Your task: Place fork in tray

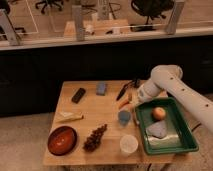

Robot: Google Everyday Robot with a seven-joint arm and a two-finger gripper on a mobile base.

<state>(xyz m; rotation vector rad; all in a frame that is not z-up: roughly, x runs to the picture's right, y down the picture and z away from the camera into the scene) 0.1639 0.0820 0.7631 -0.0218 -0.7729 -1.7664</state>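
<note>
My gripper [136, 98] hangs from the white arm that reaches in from the right, just above the far left corner of the dark green tray [186, 145]. It is shut on the fork [134, 113], a thin pale sliver that hangs down along the tray's left rim, beside the blue cup [124, 117]. The tray holds an orange fruit [159, 113] and a grey cloth [157, 130].
A black-handled utensil [122, 91] and an orange carrot [124, 103] lie just left of the gripper. Also on the wooden table [95, 112] are a blue-grey sponge [102, 88], a black box [78, 95], a yellowish item [69, 117], a red-brown bowl [62, 140], grapes [95, 137] and a white cup [128, 145].
</note>
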